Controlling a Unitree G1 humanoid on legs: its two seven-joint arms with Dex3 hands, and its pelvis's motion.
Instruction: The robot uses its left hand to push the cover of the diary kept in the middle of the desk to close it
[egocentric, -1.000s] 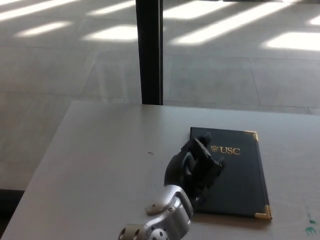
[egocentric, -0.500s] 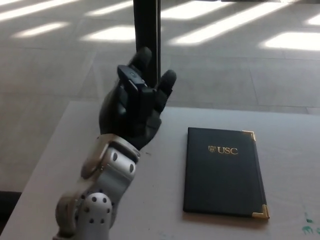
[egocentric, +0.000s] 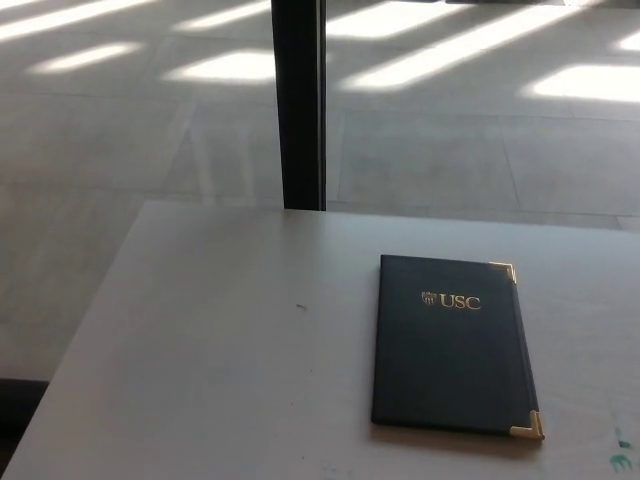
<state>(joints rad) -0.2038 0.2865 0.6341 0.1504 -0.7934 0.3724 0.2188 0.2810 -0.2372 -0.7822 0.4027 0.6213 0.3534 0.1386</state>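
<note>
One view only, from the head, and neither of the robot's hands shows in it, so nothing can be said about their fingers.

The diary (egocentric: 452, 345) lies closed and flat on the desk (egocentric: 220, 350), in the lower right part of the frame. Its cover is dark, nearly black, with a gold crest and the letters USC printed near the top. Gold corner caps sit at the upper right and lower right corners of the cover. The book is slightly turned, and its long edges spread apart a little as they run down the frame. A thin shadow runs beneath its bottom edge.

The desk is pale grey and matte and fills the lower half of the frame. Its far edge runs across the middle of the picture, and its left edge slants down towards the lower left corner. A tiny dark speck (egocentric: 301, 306) sits on the surface left of the diary, well apart from it. A few small green marks (egocentric: 620, 455) show at the lower right edge of the frame, near the diary's lower right corner but not touching it.

Beyond the desk is a grey floor (egocentric: 120, 130) of large tiles, with bright bands of light falling across the top of the frame. A dark upright post (egocentric: 298, 100) rises from behind the desk's far edge, left of centre.
</note>
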